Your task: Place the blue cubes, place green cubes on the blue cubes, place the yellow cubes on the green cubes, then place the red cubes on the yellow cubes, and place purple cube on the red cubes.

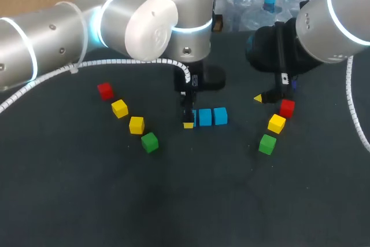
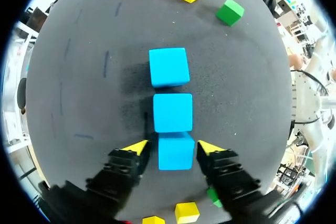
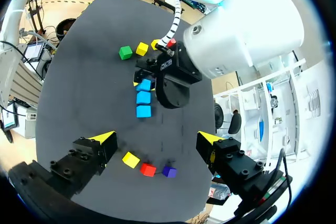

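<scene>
Dark grey table (image 1: 191, 201) fills every view, and at its middle a row of three blue cubes is laid out, each bright sky-blue, matte and sharp-edged. From the left wrist the row is seen end on. The nearest blue cube (image 2: 176, 152) and the middle blue cube (image 2: 172, 112) are set face to face. The far blue cube (image 2: 168, 66) is placed just beyond a narrow gap and turned slightly askew.

The left gripper (image 2: 173, 148) is lowered over the near end of the row, its fingers spread to either side of the nearest blue cube. A sliver of dark table can be seen between one yellow tip and the cube's face, so nothing is pinched. From the head camera that cube is mostly hidden behind the gripper, and only a thin strip of it is shown beside the other two blue ones.

Over on the right, the right gripper (image 3: 157, 140) is held high above the table, fingers parted wide with nothing between them. Below it a right-side yellow cube (image 3: 130, 159), a right-side red cube (image 3: 148, 169) and the purple cube (image 3: 169, 171) are lined up, and a right-side green cube (image 1: 267, 144) is placed at the near end of that line.

On the left of the table a left-side red cube (image 1: 105, 91), two left-side yellow cubes (image 1: 119, 108) and a left-side green cube (image 1: 150, 142) are strung in a curve, well apart from the blue row.
</scene>
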